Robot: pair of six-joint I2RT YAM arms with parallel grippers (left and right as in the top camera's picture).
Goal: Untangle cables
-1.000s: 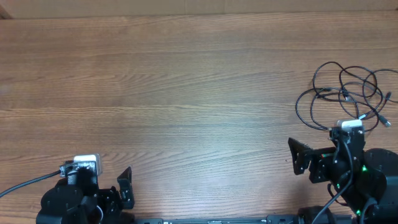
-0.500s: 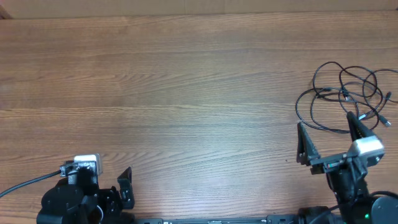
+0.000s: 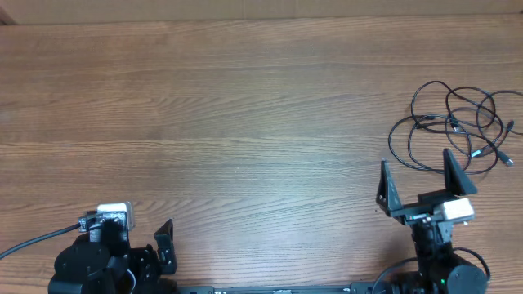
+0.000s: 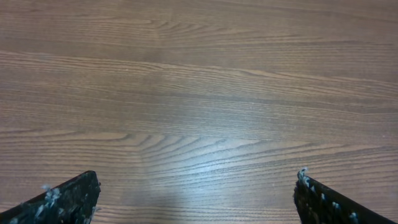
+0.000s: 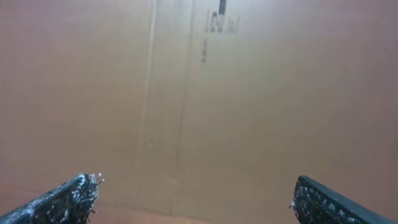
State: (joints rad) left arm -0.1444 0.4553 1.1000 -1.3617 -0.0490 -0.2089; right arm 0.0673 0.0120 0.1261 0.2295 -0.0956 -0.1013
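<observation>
The cables (image 3: 454, 127) are thin black cords lying in a tangled pile of loops near the table's right edge, with small plugs at their right side. My right gripper (image 3: 418, 181) hovers just in front of the pile, open, its two fingers spread wide and pointing away from the table's front edge, holding nothing. In the right wrist view the fingertips (image 5: 74, 194) frame only a brown cardboard wall; no cable shows there. My left gripper (image 4: 196, 199) is open at the front left, over bare wood, far from the cables. One of its fingers (image 3: 166, 242) shows from overhead.
The wooden table (image 3: 245, 122) stretches wide between the two arms. A brown cardboard wall (image 5: 199, 93) with printed marks stands beyond the table's far side. A thick black wire (image 3: 37, 241) runs off the left arm toward the left edge.
The right arm has swung up from pointing left, and its gripper now points away from the front edge, a little farther from that edge than it was. The left arm and the cables have not moved.
</observation>
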